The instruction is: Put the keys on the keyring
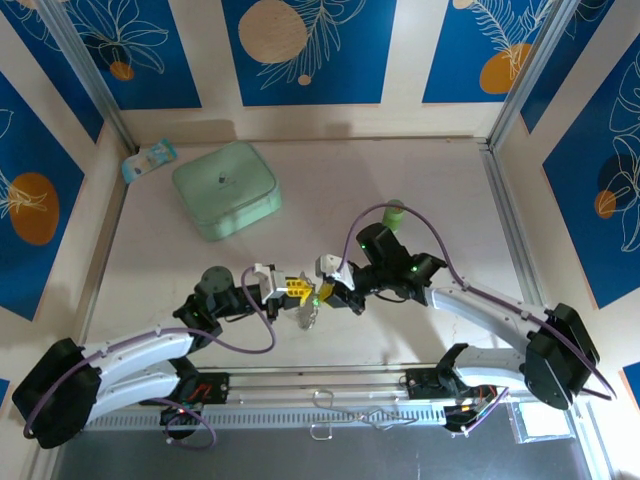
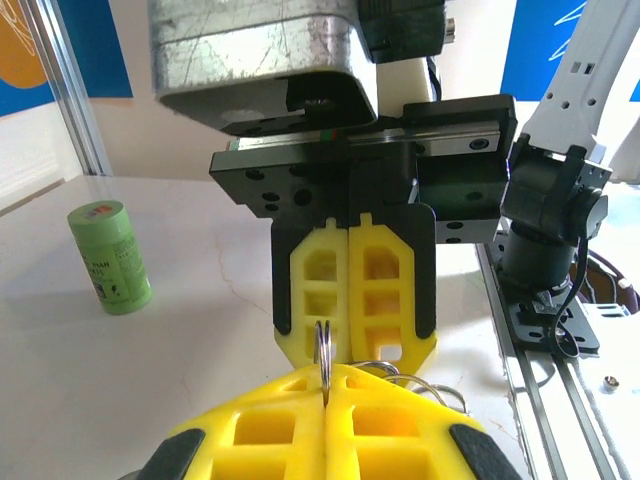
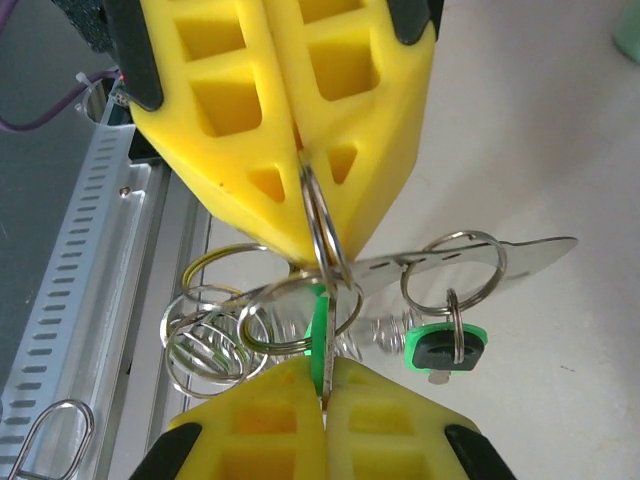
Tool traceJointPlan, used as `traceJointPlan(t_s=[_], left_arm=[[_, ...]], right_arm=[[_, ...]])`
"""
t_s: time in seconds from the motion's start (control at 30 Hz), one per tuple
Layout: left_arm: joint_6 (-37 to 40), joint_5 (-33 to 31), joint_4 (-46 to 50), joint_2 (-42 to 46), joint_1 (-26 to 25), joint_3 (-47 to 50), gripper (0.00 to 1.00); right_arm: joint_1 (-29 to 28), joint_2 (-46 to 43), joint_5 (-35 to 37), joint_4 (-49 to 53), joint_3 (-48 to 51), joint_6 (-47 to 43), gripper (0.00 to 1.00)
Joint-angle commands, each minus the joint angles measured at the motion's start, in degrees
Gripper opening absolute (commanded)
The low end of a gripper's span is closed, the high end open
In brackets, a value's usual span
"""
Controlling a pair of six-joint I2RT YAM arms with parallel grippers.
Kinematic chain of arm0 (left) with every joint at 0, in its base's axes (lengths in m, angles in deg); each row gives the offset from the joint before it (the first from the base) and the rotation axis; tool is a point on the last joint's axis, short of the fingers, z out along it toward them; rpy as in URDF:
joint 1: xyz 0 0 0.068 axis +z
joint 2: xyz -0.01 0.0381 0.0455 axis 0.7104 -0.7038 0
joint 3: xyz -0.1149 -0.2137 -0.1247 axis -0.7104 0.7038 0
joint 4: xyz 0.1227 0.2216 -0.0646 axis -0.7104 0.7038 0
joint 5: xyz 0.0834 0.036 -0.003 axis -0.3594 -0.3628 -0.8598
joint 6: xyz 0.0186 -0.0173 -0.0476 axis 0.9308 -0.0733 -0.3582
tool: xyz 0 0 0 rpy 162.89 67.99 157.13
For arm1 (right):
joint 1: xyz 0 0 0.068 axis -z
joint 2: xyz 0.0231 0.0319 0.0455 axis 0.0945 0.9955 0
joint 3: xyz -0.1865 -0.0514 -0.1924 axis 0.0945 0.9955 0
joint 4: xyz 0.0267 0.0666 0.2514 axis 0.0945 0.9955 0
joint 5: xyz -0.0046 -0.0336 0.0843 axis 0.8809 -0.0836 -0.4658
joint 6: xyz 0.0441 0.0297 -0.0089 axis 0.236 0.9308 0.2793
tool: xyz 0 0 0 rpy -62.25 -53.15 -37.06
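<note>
Centre of the overhead frame: left gripper (image 1: 290,287) clamps the keyring (image 3: 318,225); right gripper (image 1: 323,293), opposite, clamps a green key (image 3: 322,335).

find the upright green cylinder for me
In the top external view the upright green cylinder stands on the table just beyond the right arm, to the right of the mint-green square box.
</note>
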Motion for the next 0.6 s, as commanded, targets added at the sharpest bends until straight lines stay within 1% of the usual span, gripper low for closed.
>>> traceJointPlan(t_s=[0.0, 0.17, 0.2, 0.3, 0.4, 0.5, 0.57], left_arm=[[0.32, 1.34, -5.97, 0.45, -0.29, -0.38, 0.00], [1.93, 1.17, -2.58, 1.41, -0.19, -0.64, 0.00], [2.23, 1.19, -2.18, 1.58, -0.31, -0.64, 0.00], [2.32, 1.23, -2.05, 1.67, -0.26, -0.51, 0.00], [2.22, 1.80, -2.45, 1.43, -0.27, -0.62, 0.00], [1.71, 2.57, -3.43, 0.77, -0.29, -0.54, 0.00], [1.29, 3.25, -4.35, 0.20, -0.30, -0.56, 0.00]], right_arm=[[-0.82, 0.75, -0.23, 2.93, -1.05, -0.87, 0.04], [0.98, -4.23, -1.21, 0.91, 0.34, 0.58, 0.31], [1.68, -5.53, -2.05, 0.62, 0.70, 0.89, 0.34], [3.97, -9.10, -5.14, 0.00, 1.66, 1.82, 0.38], [6.55, -11.68, -10.23, -1.95, 2.66, 4.03, 0.39], [8.48, -13.42, -13.57, -8.12, 4.51, 8.14, 0.39], [9.10, -13.87, -13.78, -13.05, 5.92, 10.52, 0.39]])
